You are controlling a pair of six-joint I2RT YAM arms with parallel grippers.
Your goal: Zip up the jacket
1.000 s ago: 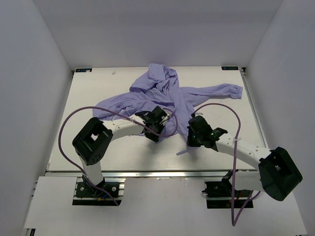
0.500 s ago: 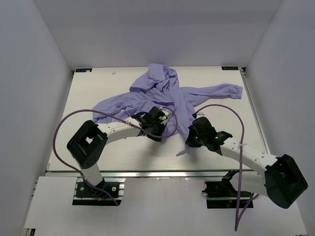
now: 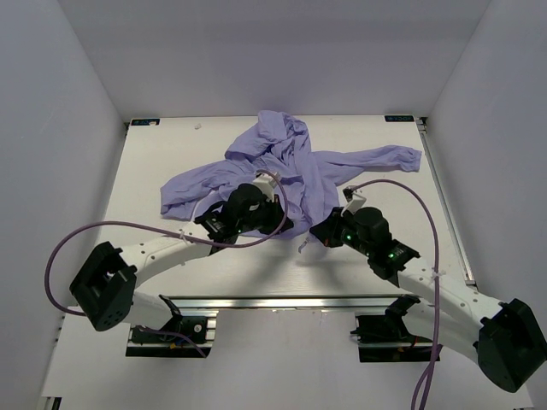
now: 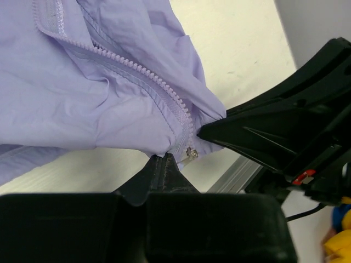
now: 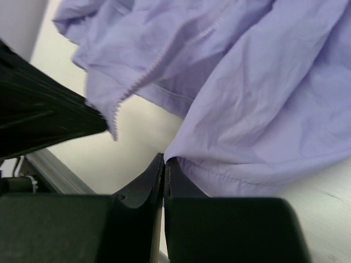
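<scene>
The lavender jacket [image 3: 286, 162] lies crumpled at the middle of the table, hood to the far side and one sleeve stretched right. My left gripper [image 3: 272, 215] is shut on its near hem; the left wrist view shows the jaws closed [image 4: 163, 159] on fabric just beside the metal zipper pull [image 4: 190, 155], at the lower end of the zipper teeth [image 4: 137, 68]. My right gripper [image 3: 323, 232] is shut on the other front edge; in the right wrist view [image 5: 164, 160] it pinches the hem [image 5: 230, 164]. The two grippers are close together.
The table's aluminium front rail [image 3: 282, 301] runs just below both arms. White walls enclose the table on three sides. A purple cable [image 3: 111, 229] loops over the left arm and another cable [image 3: 419, 213] over the right arm.
Both arms have stretched out, their elbows swinging outward and toward the near edge. The grippers have risen, still holding the jacket's near hem.
</scene>
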